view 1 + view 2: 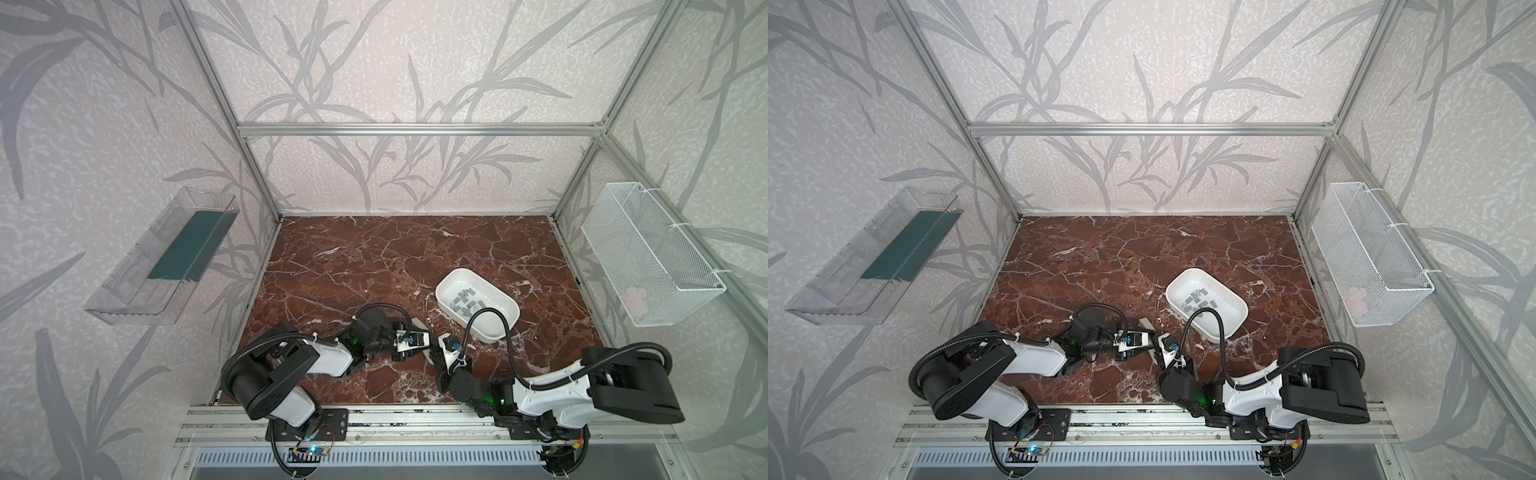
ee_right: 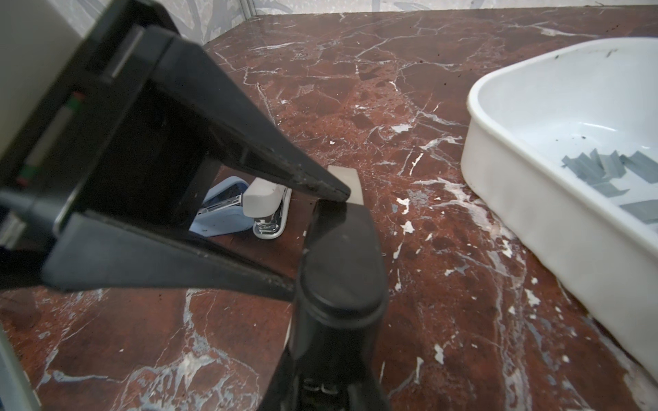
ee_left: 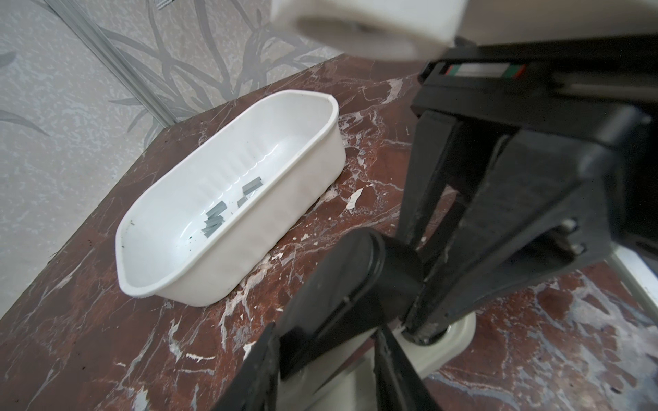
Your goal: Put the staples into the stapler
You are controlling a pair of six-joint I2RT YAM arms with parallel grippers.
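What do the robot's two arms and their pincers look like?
The left arm and right arm have white shells between bulky black joints, small green lights and ribbed black cables alongside. The left gripper and right gripper are black, each with two long tapering fingers and a grey strip with red and green ends.

1. Your left arm [image 1: 328,357] and right arm [image 1: 548,390]: white shells, black joint housings.
2. Black corrugated cable [image 1: 508,340] on each, with white zip ties.
3. You've got green LEDs [image 1: 354,340] lit near the wrists.
4. Fingers [image 2: 228,117]: long, black, tapered, with scuffed edges.
5. Right gripper [image 3: 427,325] body carries a silver strip [image 3: 480,69] with red-green ends.
6. Black bolted base plates [image 1: 334,419].
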